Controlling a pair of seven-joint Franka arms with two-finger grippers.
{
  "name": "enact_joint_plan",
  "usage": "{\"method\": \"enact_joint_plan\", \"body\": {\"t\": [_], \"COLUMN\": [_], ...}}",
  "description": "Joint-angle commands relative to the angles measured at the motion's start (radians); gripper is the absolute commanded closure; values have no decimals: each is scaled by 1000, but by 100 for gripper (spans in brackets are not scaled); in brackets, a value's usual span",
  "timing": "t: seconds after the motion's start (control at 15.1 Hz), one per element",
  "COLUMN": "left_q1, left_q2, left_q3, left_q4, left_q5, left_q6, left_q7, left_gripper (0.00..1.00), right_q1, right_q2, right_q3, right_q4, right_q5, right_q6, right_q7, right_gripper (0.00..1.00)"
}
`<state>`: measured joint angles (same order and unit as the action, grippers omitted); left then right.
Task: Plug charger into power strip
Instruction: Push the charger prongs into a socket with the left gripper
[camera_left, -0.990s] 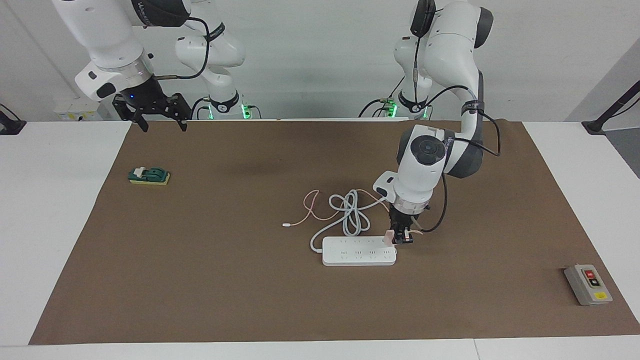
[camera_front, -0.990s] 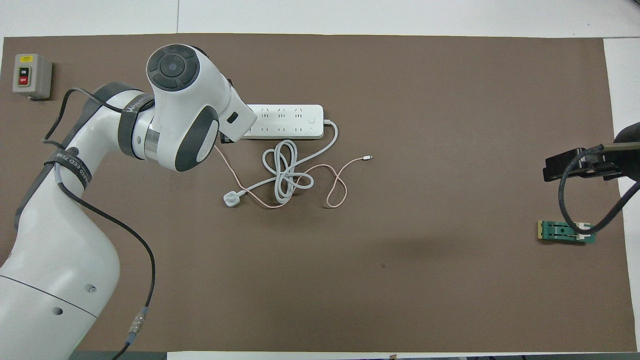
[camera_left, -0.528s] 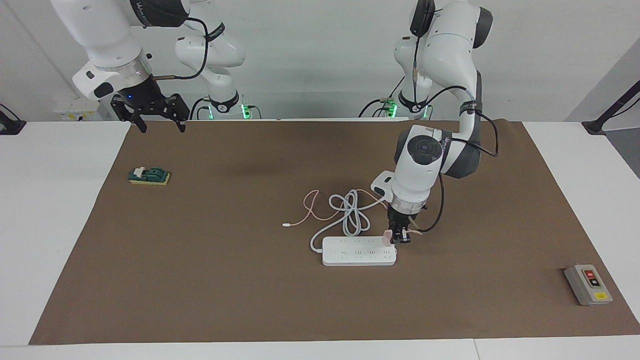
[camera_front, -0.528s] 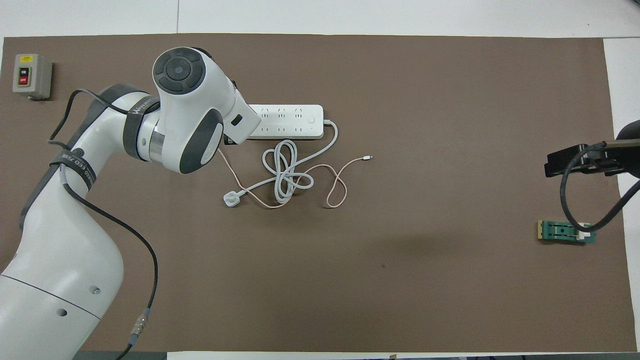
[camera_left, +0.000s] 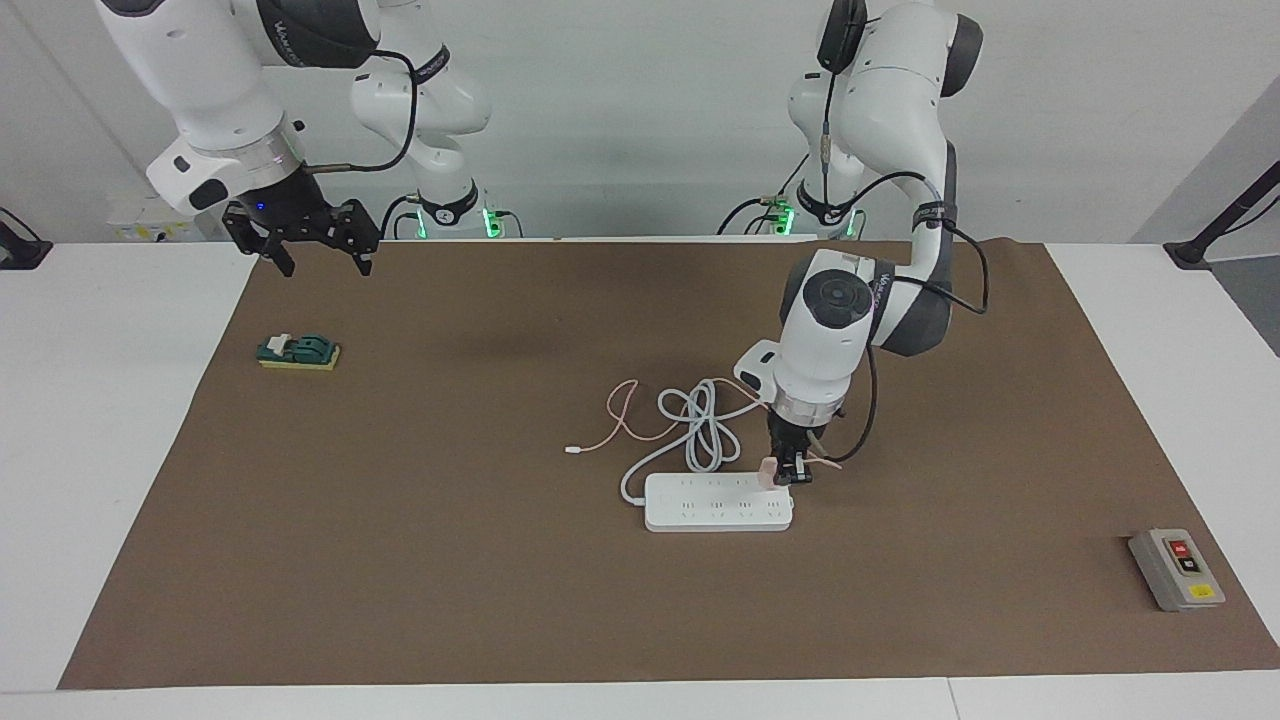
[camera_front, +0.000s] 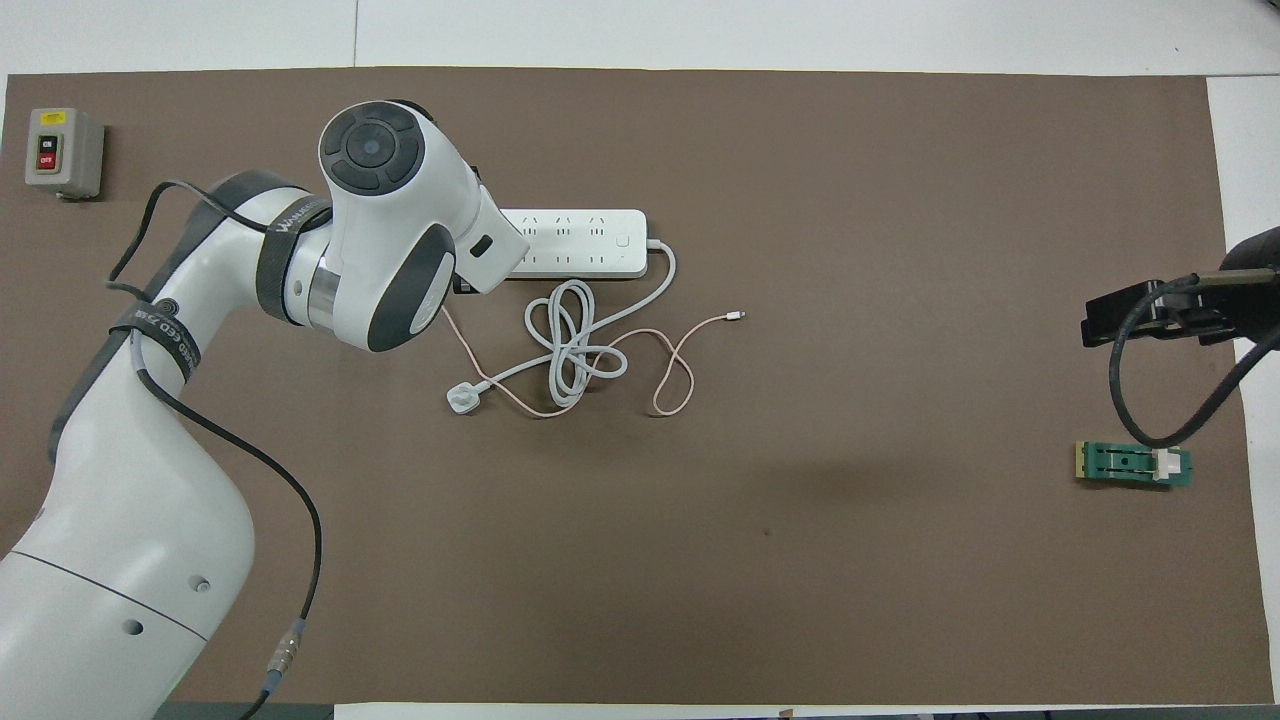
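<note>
Over the left arm's end of the power strip (camera_left: 718, 502) we see the left gripper (camera_left: 790, 474) pointing straight down, pinching the charger (camera_left: 768, 472) between its fingers. We judge that this upright hold keeps the charger's prongs aimed down at the sockets, so that a straight push would seat it. The charger sits at the end socket on the strip's edge nearer the robots; whether it is touching the strip or already partly in, we cannot tell. In the overhead view the arm's wrist hides both the gripper and the charger.

The charger is a small pale pink cube. Its thin pink cable (camera_front: 672, 360) trails away toward the robots, loops on the brown mat (camera_left: 450, 560) that covers the table, and ends in a white tip (camera_front: 737, 315) lying free, so we judge it slack enough not to pull against the push. The power strip is a long flat white bar with two rows of sockets, and its thick white cord (camera_front: 575, 345) lies coiled just beside it, nearer the robots, ending in a white three-pin plug (camera_front: 462, 398).

The right gripper (camera_left: 318, 255) waits with fingers spread above the mat's edge at the right arm's end, near a small green block (camera_left: 298, 351). A grey switch box (camera_left: 1176, 568) lies well apart at the left arm's end.
</note>
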<state>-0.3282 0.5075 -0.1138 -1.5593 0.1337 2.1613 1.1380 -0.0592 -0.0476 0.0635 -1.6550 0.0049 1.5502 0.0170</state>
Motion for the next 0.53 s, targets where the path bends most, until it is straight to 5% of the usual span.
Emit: {"method": "enact_joint_plan", "body": {"t": [0.0,0.46], "left_q1": [-9,-12], "left_q2": [-33,-35], "left_q3": [13,13], "left_q4": [-39,-48], "left_q5": [33,33], "left_q6": [19,26], "left_q7": [-20,-23], "left_gripper": [100,100], "right_q1": [-5,-5], "right_q2": [-3,-5], "right_q3": [1,1], "right_q4": [1,-2], "right_q5": [-14,-16], "right_q6": [2,7], "right_q7": [14,17], "right_gripper": [0,0]}}
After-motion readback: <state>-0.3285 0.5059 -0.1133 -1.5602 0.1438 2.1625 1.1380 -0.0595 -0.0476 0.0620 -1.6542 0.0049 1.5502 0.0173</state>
